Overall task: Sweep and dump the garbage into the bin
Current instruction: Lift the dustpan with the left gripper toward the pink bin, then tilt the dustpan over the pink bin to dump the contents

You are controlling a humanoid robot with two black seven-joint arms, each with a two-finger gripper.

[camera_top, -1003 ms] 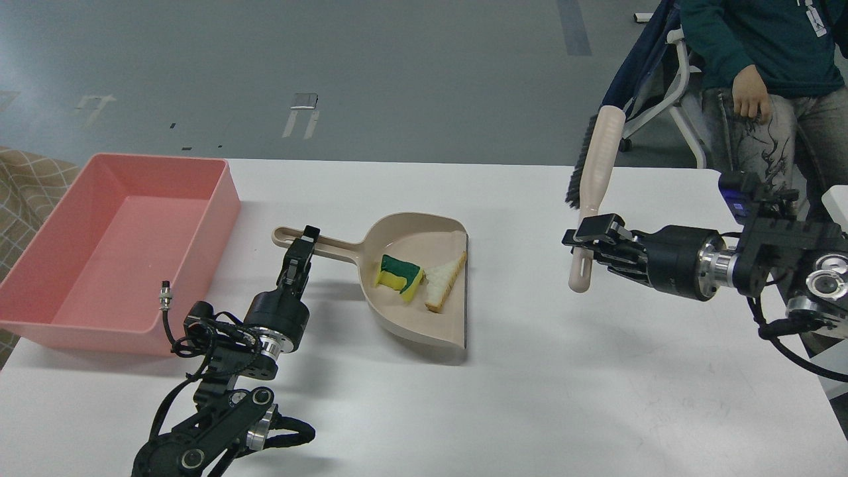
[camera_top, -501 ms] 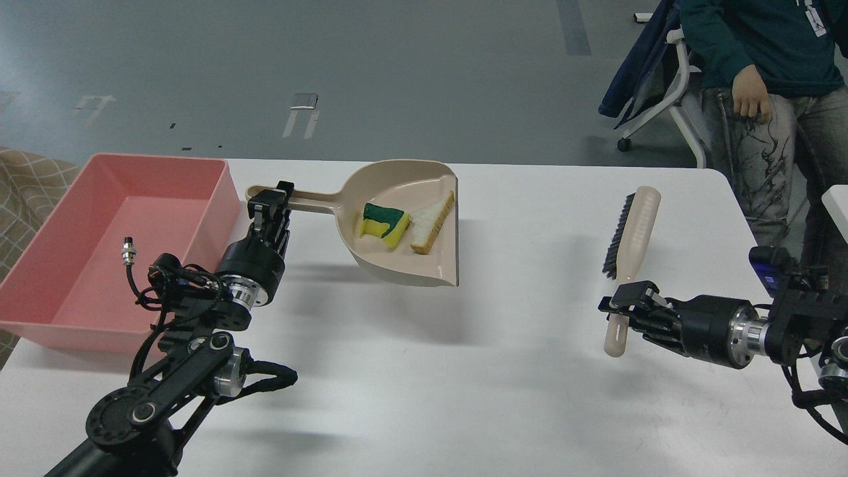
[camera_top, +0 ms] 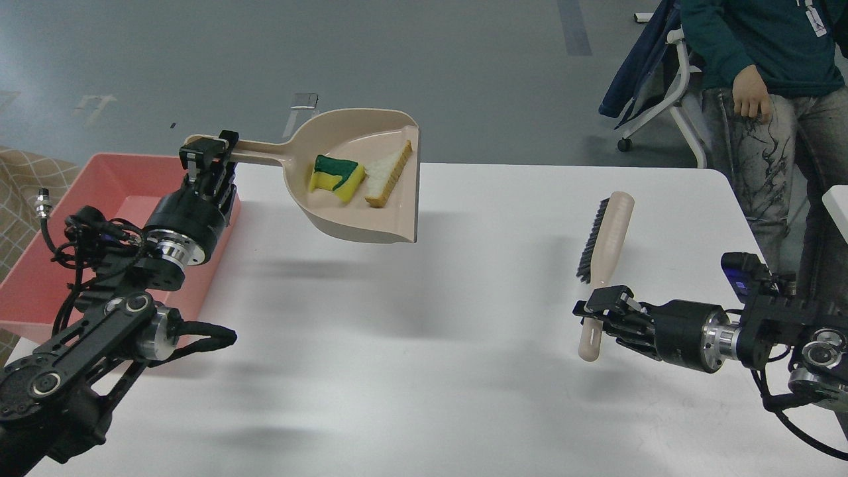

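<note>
In the head view, upper left: the left gripper (camera_top: pixel 209 154) is clamping its jaws on the far end of the handle of the beige dustpan (camera_top: pixel 361 182) and is holding the pan clear of the white table (camera_top: pixel 430 344), with its shadow lying well below it on the tabletop.
Garbage: the yellow sponge with the green scouring side (camera_top: pixel 336 177) and the triangular bread slice (camera_top: pixel 389 174) are both lying inside the pan, just beside each other, near its middle.
Dustpan axis: the long axis is running roughly left to right, handle toward the bin, open lip facing right and away from it.
Bin: the pink tub (camera_top: pixel 126 192) is sitting at the table's left edge, under and behind the left arm; it looks empty where it shows.
Deciding relation: the pan's scoop is hanging to the right of the tub's near wall, not over it, so the load is lying on the far side of the jaws from the bin; by my judgement the pan needs carrying leftward and turning so the lip is tipping down over the tub.
Right side: the right gripper (camera_top: pixel 604 313) is gripping the handle of the black-bristled brush (camera_top: pixel 604 242), holding it upright and well apart from the pan.
Nearer arm: the left, by far, to both garbage and bin.
</note>
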